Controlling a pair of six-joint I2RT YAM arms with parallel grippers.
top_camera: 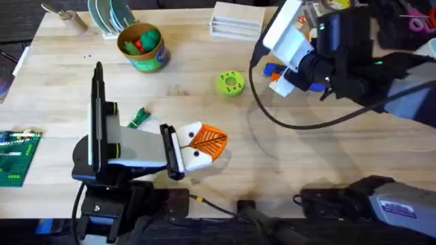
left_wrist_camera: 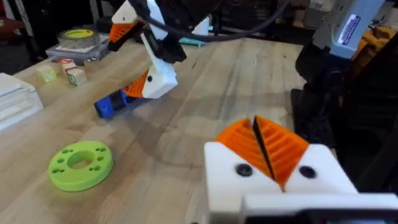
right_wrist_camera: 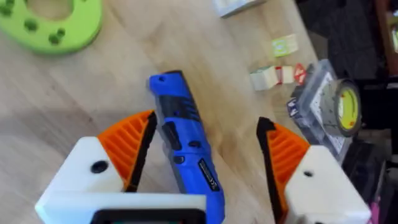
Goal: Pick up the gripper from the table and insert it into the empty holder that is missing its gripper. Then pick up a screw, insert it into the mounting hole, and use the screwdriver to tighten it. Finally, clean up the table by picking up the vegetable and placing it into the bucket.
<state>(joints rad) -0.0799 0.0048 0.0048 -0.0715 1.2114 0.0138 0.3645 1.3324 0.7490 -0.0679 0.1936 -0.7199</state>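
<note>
The blue screwdriver (right_wrist_camera: 183, 149) lies flat on the table at the far right, seen from above as the screwdriver (top_camera: 274, 69). My right gripper (right_wrist_camera: 208, 149) hangs open over it, one orange pad on each side, not touching. My left gripper (top_camera: 204, 143) rests low near the table's front, its orange pads (left_wrist_camera: 264, 146) shut together on nothing. The green vegetable (top_camera: 139, 117) lies on the table just left of it. The bucket (top_camera: 143, 46) stands at the back left with green and red toys inside. The loose gripper, the holder and the screw are out of view.
A lime-green disc (top_camera: 230, 83) lies mid-table, between the two arms. A green baseplate (top_camera: 17, 156) sits at the left edge, a white stack (top_camera: 235, 20) at the back. Small blocks (right_wrist_camera: 277, 74) and a tape roll (right_wrist_camera: 339, 109) lie beyond the screwdriver. A black cable (top_camera: 272, 119) loops below the right arm.
</note>
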